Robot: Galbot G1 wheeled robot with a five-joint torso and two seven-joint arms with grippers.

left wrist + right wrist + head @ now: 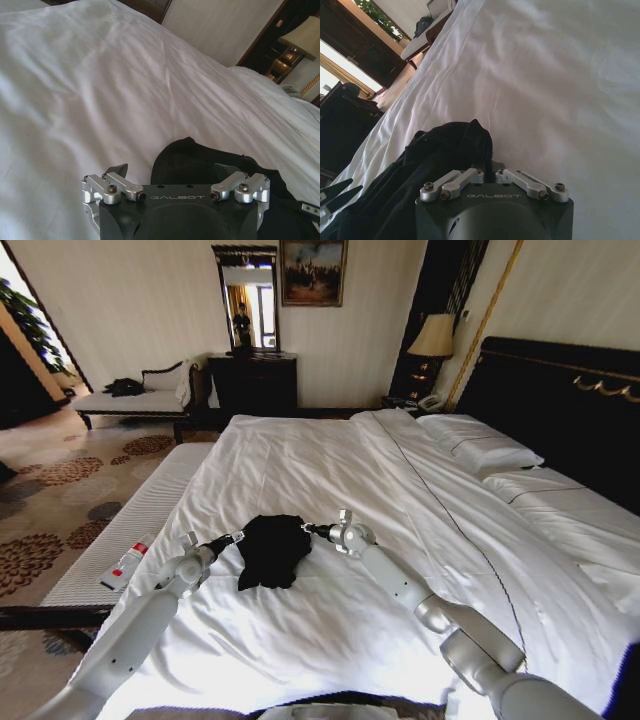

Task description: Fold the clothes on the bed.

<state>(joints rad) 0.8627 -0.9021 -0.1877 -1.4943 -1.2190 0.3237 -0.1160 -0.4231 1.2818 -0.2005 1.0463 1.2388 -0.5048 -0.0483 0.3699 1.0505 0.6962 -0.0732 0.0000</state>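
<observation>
Head view: 2 grippers flank a bunched black T-shirt on the white bed.

Right gripper (pixel 490 172) has its fingers drawn together on a raised ridge of the T-shirt (pixel 272 550), pinching the cloth at the garment's right edge. Left gripper (pixel 172 172) sits at the opposite edge with fingers spread wide, holding nothing, the fabric lying between them. The bed (pixel 330 460) is bare sheet around the heap. Judging by this, the fold is at its grasping stage; next calls for the left to close on cloth.
</observation>
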